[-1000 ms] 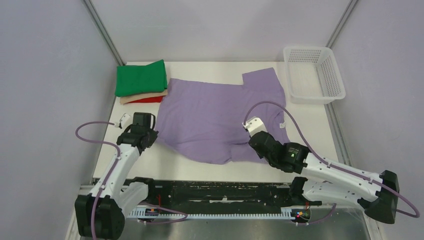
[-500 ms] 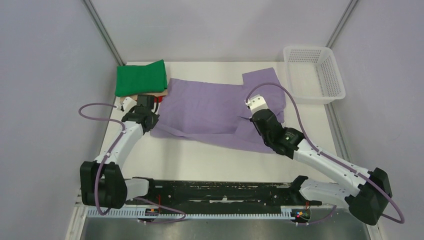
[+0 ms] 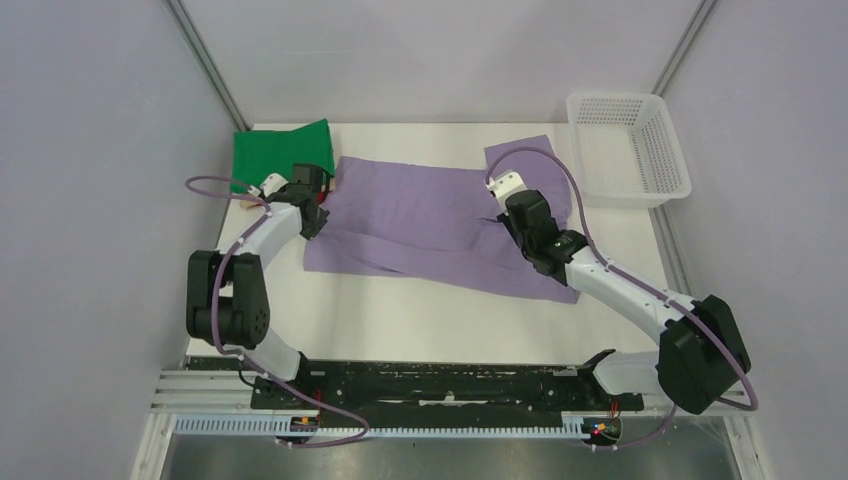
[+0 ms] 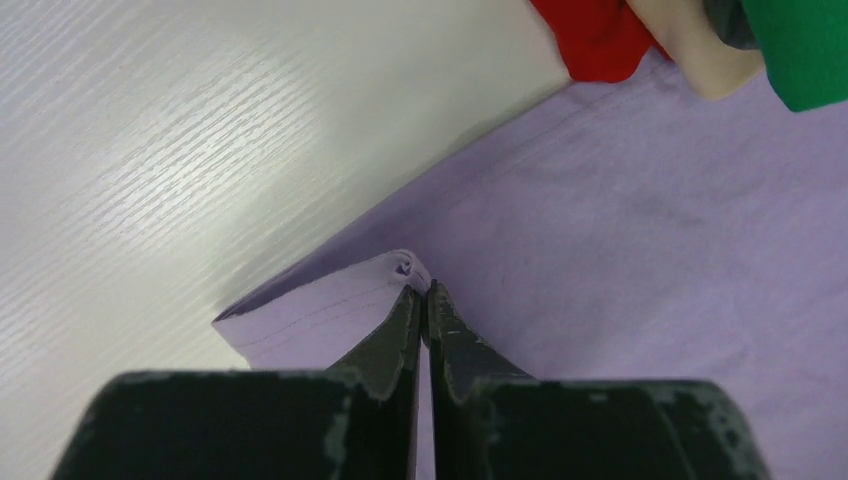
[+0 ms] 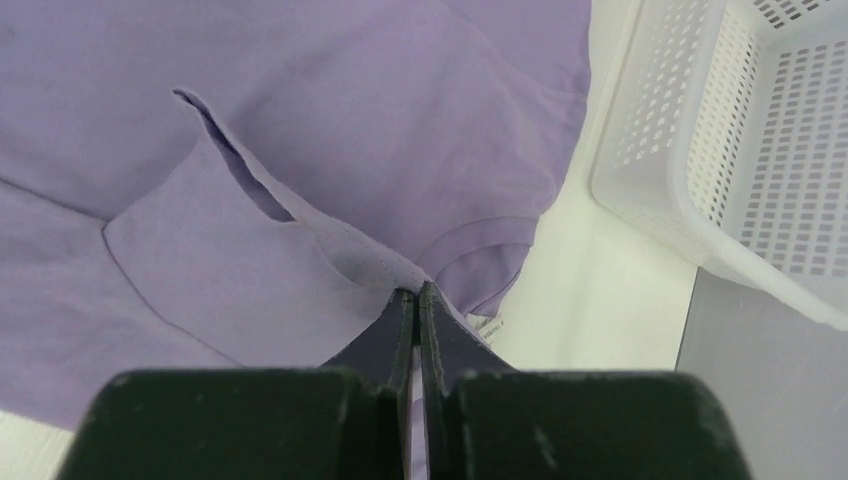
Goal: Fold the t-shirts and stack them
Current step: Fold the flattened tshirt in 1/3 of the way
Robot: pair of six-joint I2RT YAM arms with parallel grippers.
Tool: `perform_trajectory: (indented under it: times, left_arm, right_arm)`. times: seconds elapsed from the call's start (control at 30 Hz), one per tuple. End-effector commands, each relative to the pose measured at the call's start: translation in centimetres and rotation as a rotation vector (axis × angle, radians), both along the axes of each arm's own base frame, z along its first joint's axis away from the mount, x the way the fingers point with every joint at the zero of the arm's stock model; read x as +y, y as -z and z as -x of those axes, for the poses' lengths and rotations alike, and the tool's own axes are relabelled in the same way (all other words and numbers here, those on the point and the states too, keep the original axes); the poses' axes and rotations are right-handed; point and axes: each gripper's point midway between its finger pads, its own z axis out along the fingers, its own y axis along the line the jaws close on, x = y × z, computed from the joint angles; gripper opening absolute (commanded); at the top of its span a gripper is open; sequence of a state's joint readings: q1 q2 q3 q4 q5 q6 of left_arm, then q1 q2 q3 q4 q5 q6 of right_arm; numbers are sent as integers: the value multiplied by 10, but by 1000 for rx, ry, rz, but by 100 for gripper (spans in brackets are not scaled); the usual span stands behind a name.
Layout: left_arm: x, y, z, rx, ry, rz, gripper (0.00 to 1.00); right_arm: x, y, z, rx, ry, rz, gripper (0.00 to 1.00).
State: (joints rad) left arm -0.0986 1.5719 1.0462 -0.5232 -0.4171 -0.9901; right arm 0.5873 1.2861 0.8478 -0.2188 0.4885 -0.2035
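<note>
Lying doubled over, soft lavender shirt (image 3: 420, 215) wrinkles.

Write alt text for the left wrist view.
The left gripper, shut, pinches the folded-over corner of a lavender t-shirt on a white table. Corners of a red shirt, a beige shirt and a green shirt show top right.

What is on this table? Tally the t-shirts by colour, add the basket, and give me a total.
purple t-shirt: 1
green t-shirt: 1
beige t-shirt: 1
red t-shirt: 1
white mesh basket: 1
Total: 5 things, 4 of them t-shirts
</note>
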Motion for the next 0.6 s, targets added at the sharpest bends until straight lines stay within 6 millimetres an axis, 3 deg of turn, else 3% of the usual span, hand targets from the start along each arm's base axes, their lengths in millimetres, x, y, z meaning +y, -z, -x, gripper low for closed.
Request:
perform_trajectory:
  times: [0.0,0.23,0.43,0.5,0.57]
  left_arm:
    - [4,-5,-27,-6,18,-52,8]
    - [3,11,-39,29,16,-55,7]
    - [11,14,-41,48,-4,-94,10]
    - [13,14,-41,54,-7,-107,15]
    - [13,12,-42,57,-3,-111,29]
  right_arm:
    - [9,-27,-38,-95,-27,-29,0]
    - [11,-27,-75,-95,-94,65,0]
    - [13,-11,-98,-49,-162,130,0]
    - [9,-4,-105,-35,-142,140,0]
    - [6,-3,-119,-52,-95,123,0]
